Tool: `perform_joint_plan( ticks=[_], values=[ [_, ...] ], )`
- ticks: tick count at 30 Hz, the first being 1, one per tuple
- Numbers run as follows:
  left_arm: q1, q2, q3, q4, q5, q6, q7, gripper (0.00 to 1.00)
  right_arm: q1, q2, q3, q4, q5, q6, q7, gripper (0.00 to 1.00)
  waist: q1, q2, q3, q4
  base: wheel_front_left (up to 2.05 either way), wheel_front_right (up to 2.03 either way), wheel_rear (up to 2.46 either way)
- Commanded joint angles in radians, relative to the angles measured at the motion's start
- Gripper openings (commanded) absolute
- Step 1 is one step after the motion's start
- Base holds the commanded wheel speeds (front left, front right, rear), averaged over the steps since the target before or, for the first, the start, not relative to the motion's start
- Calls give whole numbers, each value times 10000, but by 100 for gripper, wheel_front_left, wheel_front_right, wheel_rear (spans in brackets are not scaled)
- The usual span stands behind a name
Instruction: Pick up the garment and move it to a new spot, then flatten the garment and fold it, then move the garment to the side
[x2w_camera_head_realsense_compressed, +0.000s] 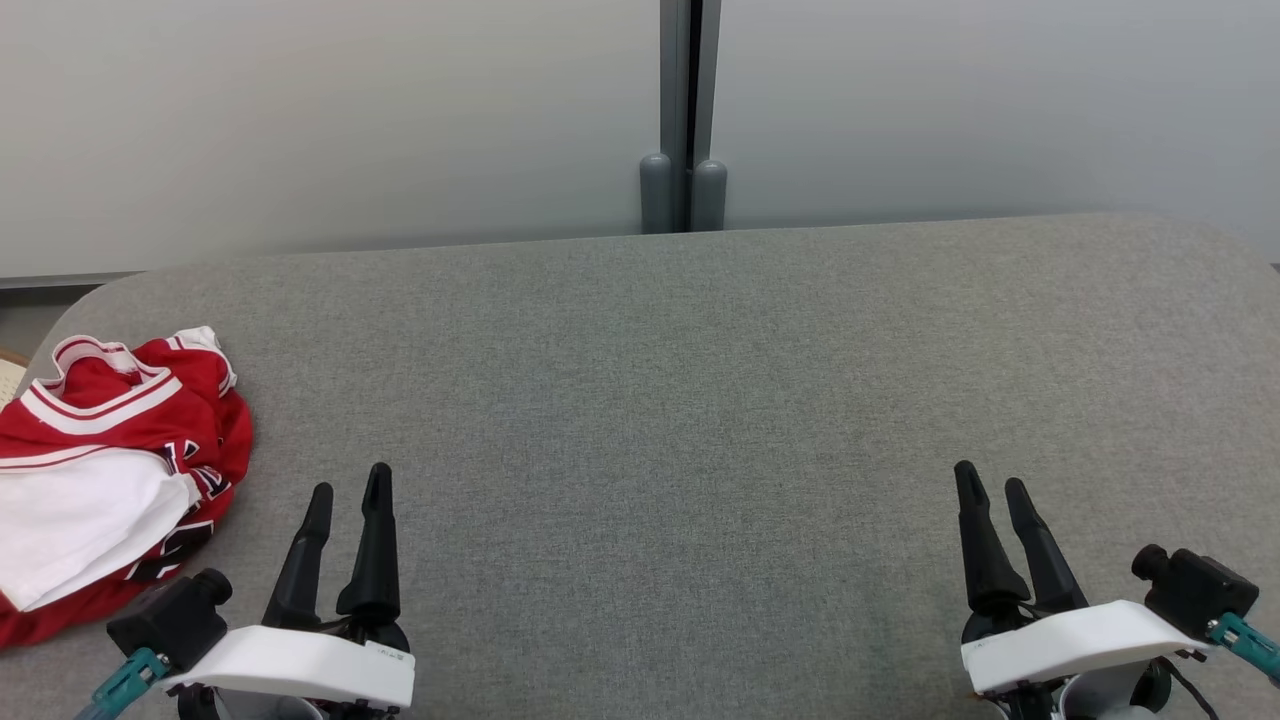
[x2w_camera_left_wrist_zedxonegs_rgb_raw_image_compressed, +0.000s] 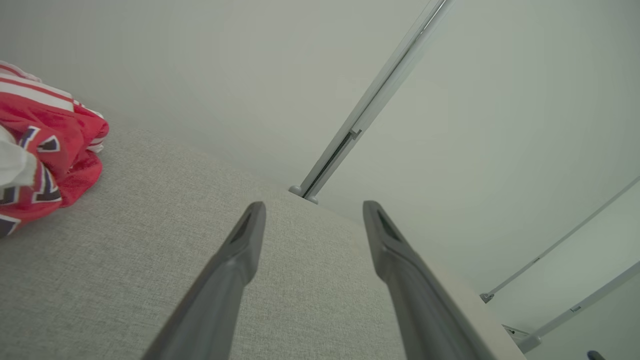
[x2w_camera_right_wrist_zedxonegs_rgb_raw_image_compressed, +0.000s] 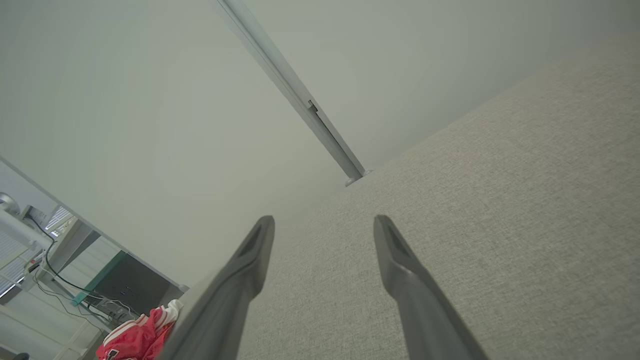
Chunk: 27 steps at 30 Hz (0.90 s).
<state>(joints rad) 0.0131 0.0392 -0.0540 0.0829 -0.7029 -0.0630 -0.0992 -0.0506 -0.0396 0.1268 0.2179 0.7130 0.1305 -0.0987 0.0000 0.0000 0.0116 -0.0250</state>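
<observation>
At the lower left of the head view, the left gripper (x2w_camera_head_realsense_compressed: 351, 480) hovers over the grey fabric table (x2w_camera_head_realsense_compressed: 700, 400) with its two dark fingers parted and nothing between them. The right gripper (x2w_camera_head_realsense_compressed: 990, 477) at the lower right is likewise spread and holds nothing. The garment (x2w_camera_head_realsense_compressed: 110, 470), a crumpled red jersey with white trim and a white inner layer, lies in a heap at the table's left end, just to the left of the left gripper and well apart from the right one. Its left side is cut off by the picture's edge, and its dark lettering is too folded to read. The table's rounded far-left corner curves just behind the heap, and a wide stretch of grey cloth runs between the grippers to the far edge, where a grey post (x2w_camera_head_realsense_compressed: 684, 120) joins two pale wall panels. In the left wrist view, the left gripper (x2w_camera_left_wrist_zedxonegs_rgb_raw_image_compressed: 314, 205) points along the table (x2w_camera_left_wrist_zedxonegs_rgb_raw_image_compressed: 125, 250) with jaws wide and empty; the garment (x2w_camera_left_wrist_zedxonegs_rgb_raw_image_compressed: 45, 150) sits off to the left, outside the fingers, partly cropped. In the right wrist view, the right gripper (x2w_camera_right_wrist_zedxonegs_rgb_raw_image_compressed: 324, 219) is also wide apart and empty, and the garment (x2w_camera_right_wrist_zedxonegs_rgb_raw_image_compressed: 137, 337) shows small and far at the bottom left, partly hidden behind the left-hand finger, at the table's (x2w_camera_right_wrist_zedxonegs_rgb_raw_image_compressed: 500, 200) distant end.
</observation>
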Motion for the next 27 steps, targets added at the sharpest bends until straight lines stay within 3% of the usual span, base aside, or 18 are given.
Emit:
perform_joint_plan(
  ticks=[1, 15, 27],
  values=[
    [-17, 67, -55, -176, 337, 35, -108, 100, -104, -77, 88, -129, -374, 2, -120, 100, 0, 0, -3, 2, 0, 0, 0],
    [211, 85, -184, -444, 1898, 194, -530, 100, -51, -91, 472, -263, -1969, 2, -547, 100, 0, 0, -10, -40, 0, 0, 0],
    [302, 96, -111, -531, 2864, 357, -804, 100, -33, -96, 200, -429, -2801, 2, -821, 100, 0, 0, 87, -62, 0, 0, 0]
  ],
)
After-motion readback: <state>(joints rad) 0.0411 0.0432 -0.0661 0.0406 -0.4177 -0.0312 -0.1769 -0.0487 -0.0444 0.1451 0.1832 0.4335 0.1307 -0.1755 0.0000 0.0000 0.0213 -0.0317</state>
